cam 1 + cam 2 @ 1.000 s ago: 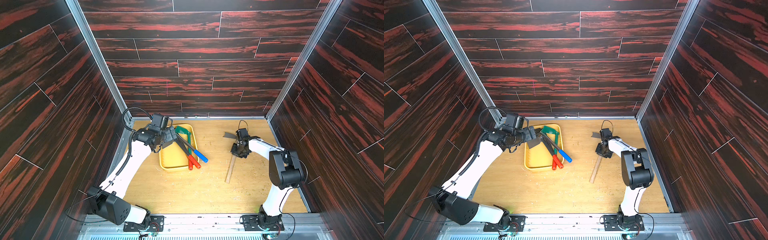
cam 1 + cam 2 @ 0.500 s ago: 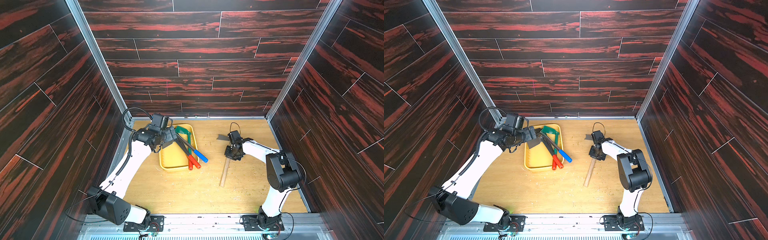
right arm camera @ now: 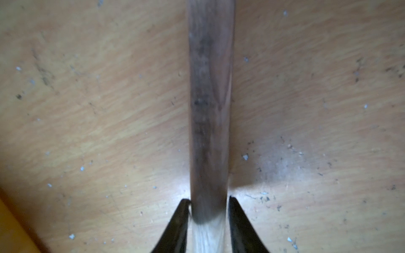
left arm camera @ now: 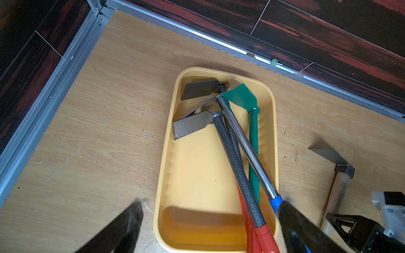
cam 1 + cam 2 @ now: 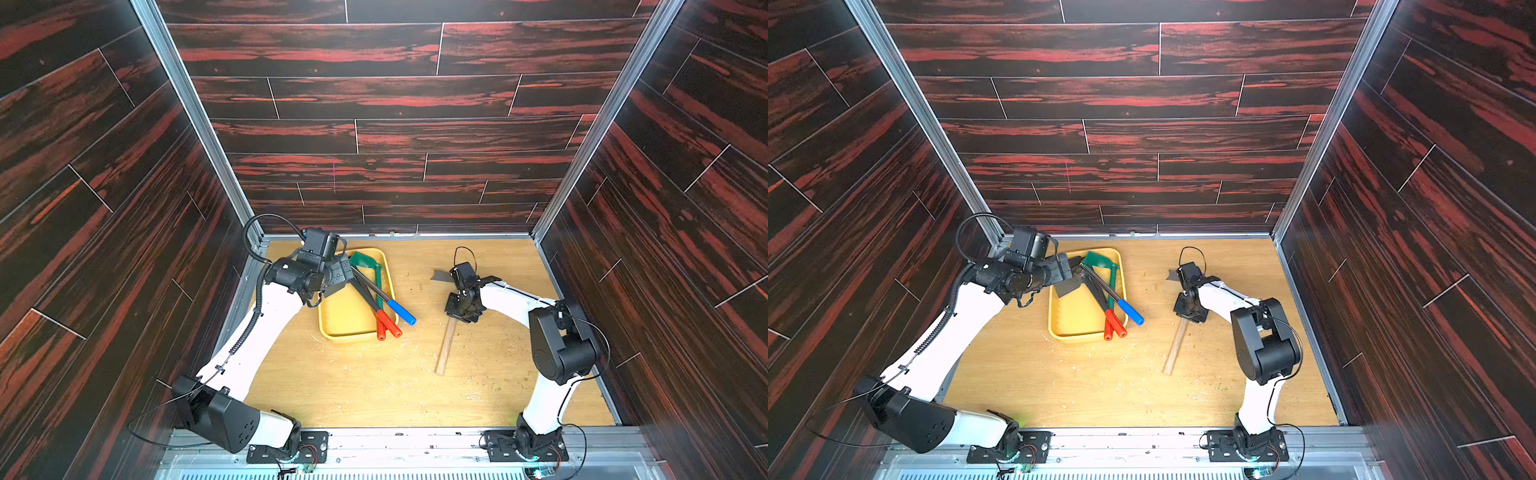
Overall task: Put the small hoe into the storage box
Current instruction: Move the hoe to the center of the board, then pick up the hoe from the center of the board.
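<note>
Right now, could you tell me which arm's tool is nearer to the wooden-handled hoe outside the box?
The right. The right tool straddles the wooden-handled hoe by its handle, near the head; the left tool hangs open above the storage box, away from it.

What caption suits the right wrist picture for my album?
Two black gripper fingers flank the small hoe's wooden handle over a scuffed wooden tabletop.

There are five hoes in all. Four lie in the single yellow storage box [image 4: 197,175]: two speckled grey hoes [image 4: 237,168] with red grips, one chrome hoe [image 4: 248,151] with a blue grip and one green hoe [image 4: 240,96]. One wooden-handled hoe [image 5: 446,345] lies on the tabletop [image 5: 374,395]. The grips count two red and one blue. There are two arms, the left arm [image 5: 257,340] and the right arm [image 5: 511,297], carrying one tool each: the left tool [image 4: 210,203] and the right tool [image 3: 209,199].
</note>
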`<action>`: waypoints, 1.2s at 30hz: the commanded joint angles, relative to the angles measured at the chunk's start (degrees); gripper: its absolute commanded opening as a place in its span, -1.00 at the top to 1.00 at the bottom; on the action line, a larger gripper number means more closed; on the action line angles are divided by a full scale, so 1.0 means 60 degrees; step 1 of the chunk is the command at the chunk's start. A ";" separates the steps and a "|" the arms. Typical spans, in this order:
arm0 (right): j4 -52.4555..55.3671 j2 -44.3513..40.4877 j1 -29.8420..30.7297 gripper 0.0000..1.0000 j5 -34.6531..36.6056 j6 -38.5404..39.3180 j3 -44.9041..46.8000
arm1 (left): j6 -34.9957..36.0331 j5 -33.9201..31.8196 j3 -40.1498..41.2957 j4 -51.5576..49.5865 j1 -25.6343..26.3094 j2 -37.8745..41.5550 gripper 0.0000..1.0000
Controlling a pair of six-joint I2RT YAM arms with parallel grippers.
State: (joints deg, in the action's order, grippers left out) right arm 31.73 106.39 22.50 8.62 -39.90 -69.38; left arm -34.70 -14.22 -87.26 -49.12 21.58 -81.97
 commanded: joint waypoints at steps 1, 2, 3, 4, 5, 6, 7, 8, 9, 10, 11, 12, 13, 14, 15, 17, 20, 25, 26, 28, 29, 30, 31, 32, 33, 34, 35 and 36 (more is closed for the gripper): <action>0.0533 -0.0368 0.0073 0.26 0.0049 0.0016 -0.0253 | 0.0219 -0.0463 -0.0611 -0.0394 0.0248 -0.0063 -0.98; 0.0639 -0.0502 0.0073 0.23 0.0106 0.0045 -0.0320 | 0.0285 -0.0544 -0.0754 -0.0446 0.0343 -0.0160 -0.98; 0.0731 -0.0636 0.0073 0.21 0.0141 0.0083 -0.0397 | 0.0313 -0.0606 -0.0877 -0.0490 0.0408 -0.0240 -0.98; 0.0875 -0.0783 0.0073 0.19 0.0193 0.0092 -0.0500 | 0.0341 -0.0655 -0.1033 -0.0555 0.0497 -0.0367 -0.98; 0.0983 -0.0925 0.0073 0.17 0.0243 0.0141 -0.0594 | 0.0381 -0.0676 -0.1170 -0.0597 0.0580 -0.0473 -0.98; 0.1091 -0.1056 0.0073 0.16 0.0255 0.0145 -0.0690 | 0.0416 -0.0685 -0.1288 -0.0608 0.0640 -0.0561 -0.98; 0.1223 -0.1207 0.0073 0.15 0.0300 0.0148 -0.0795 | 0.0441 -0.0741 -0.1426 -0.0643 0.0725 -0.0673 -0.98; 0.1329 -0.1389 0.0073 0.14 0.0368 0.0169 -0.0889 | 0.0472 -0.0752 -0.1573 -0.0671 0.0805 -0.0791 -0.98; 0.1416 -0.1558 0.0069 0.14 0.0424 0.0175 -0.0988 | 0.0505 -0.0743 -0.1738 -0.0697 0.0894 -0.0921 -0.98; 0.1535 -0.1761 0.0059 0.14 0.0523 0.0171 -0.1100 | 0.0537 -0.0714 -0.1932 -0.0747 0.1004 -0.1083 -0.98; 0.1663 -0.1956 0.0058 0.14 0.0653 0.0200 -0.1228 | 0.0588 -0.0694 -0.2151 -0.0797 0.1104 -0.1289 -0.98; 0.1758 -0.2136 0.0058 0.14 0.0752 0.0228 -0.1344 | 0.0623 -0.0679 -0.2356 -0.0848 0.1193 -0.1468 -0.98; 0.1826 -0.2351 0.0048 0.14 0.0879 0.0277 -0.1423 | 0.0709 -0.0585 -0.2576 -0.0889 0.1306 -0.1682 -0.98; 0.1832 -0.2585 0.0031 0.14 0.0954 0.0359 -0.1473 | 0.0762 -0.0545 -0.2827 -0.0955 0.1416 -0.1931 -0.97; 0.1819 -0.2812 0.0030 0.14 0.1045 0.0416 -0.1490 | 0.0799 -0.0554 -0.3050 -0.1034 0.1525 -0.2113 -0.97; 0.1781 -0.3288 -0.0014 0.14 0.1231 0.0602 -0.1486 | 0.0908 -0.0518 -0.3596 -0.1190 0.1781 -0.2636 -0.96; 0.2055 -0.3712 -0.0229 0.14 0.1330 0.0730 -0.1548 | 0.1104 -0.0574 -0.4495 -0.1502 0.2231 -0.3456 -0.93; 0.2322 -0.4471 -0.0909 0.14 0.1423 0.0690 -0.1277 | 0.1241 -0.0693 -0.6005 -0.2031 0.2817 -0.4600 -0.93; 0.2379 -0.4645 -0.1067 0.14 0.1465 0.0637 -0.1204 | 0.1241 -0.0685 -0.6292 -0.2119 0.2928 -0.4824 -0.93; 0.2495 -0.4955 -0.1330 0.14 0.1645 0.0573 -0.1115 | 0.1271 -0.0740 -0.6924 -0.2316 0.3165 -0.5269 -0.93; 0.2527 -0.5088 -0.1435 0.14 0.1693 0.0564 -0.1087 | 0.1313 -0.0789 -0.7272 -0.2451 0.3298 -0.5521 -0.92; 0.2573 -0.5200 -0.1521 0.15 0.1720 0.0555 -0.1084 | 0.1330 -0.0848 -0.7538 -0.2558 0.3417 -0.5743 -0.92; 0.2643 -0.5315 -0.1609 0.15 0.1773 0.0517 -0.1095 | 0.1328 -0.0875 -0.7880 -0.2658 0.3547 -0.5980 -0.91; 0.2666 -0.5420 -0.1671 0.15 0.1800 0.0505 -0.1104 | 0.1322 -0.0857 -0.8105 -0.2765 0.3653 -0.6196 -0.90; 0.2688 -0.5541 -0.1713 0.16 0.1840 0.0511 -0.1114 | 0.1275 -0.0818 -0.8322 -0.2831 0.3747 -0.6391 -0.87; 0.2724 -0.5625 -0.1760 0.16 0.1936 0.0498 -0.1120 | 0.1213 -0.0788 -0.8489 -0.2857 0.3872 -0.6590 -0.86; 0.2725 -0.5746 -0.1793 0.17 0.2020 0.0490 -0.1110 | 0.1171 -0.0764 -0.8610 -0.2872 0.3960 -0.6705 -0.86; 0.2740 -0.5848 -0.1825 0.17 0.2080 0.0484 -0.1108 | 0.1139 -0.0723 -0.8705 -0.2848 0.4070 -0.6889 -0.83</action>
State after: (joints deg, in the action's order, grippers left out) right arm 46.52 72.95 12.03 19.25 -36.56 -76.49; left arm -27.86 -18.06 -137.36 -62.46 44.64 -121.45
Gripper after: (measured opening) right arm 0.416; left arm 0.918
